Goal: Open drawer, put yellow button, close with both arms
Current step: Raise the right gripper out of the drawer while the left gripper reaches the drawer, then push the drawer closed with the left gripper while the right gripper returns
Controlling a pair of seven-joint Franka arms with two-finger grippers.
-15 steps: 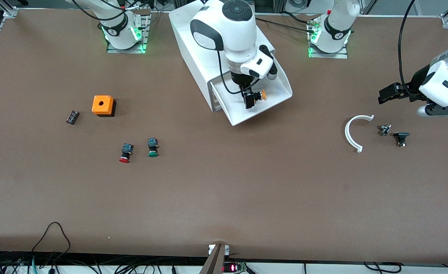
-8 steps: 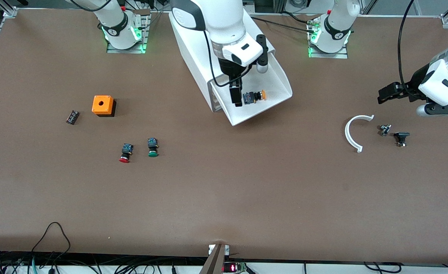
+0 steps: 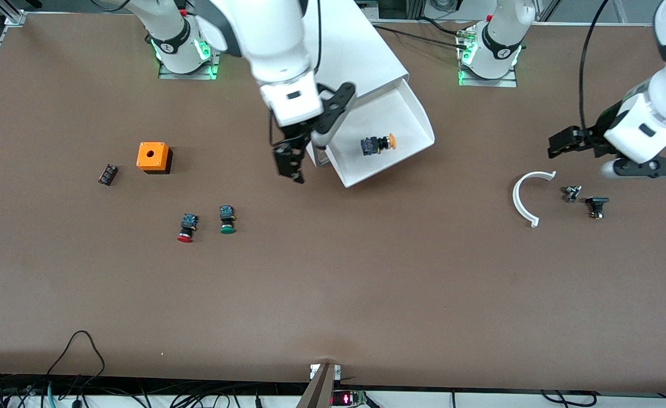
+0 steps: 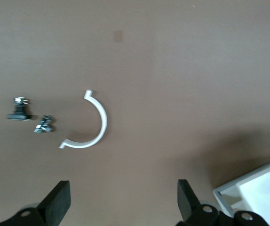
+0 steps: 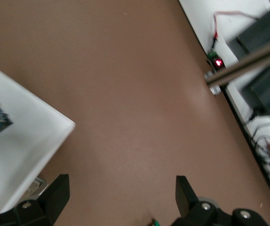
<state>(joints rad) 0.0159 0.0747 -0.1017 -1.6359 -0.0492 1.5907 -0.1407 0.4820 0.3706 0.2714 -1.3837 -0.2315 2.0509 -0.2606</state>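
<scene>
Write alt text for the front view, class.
The yellow button lies in the open drawer. The right gripper, open, hangs beside the drawer; the left gripper, open, waits above a white curved clip.

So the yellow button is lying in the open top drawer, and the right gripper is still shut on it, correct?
Not quite. The yellow button does lie in the open drawer, but the right gripper is not shut on it. The front view shows that gripper open and empty, over the table beside the drawer, toward the right arm's end. The button lies free on the drawer's floor.
</scene>
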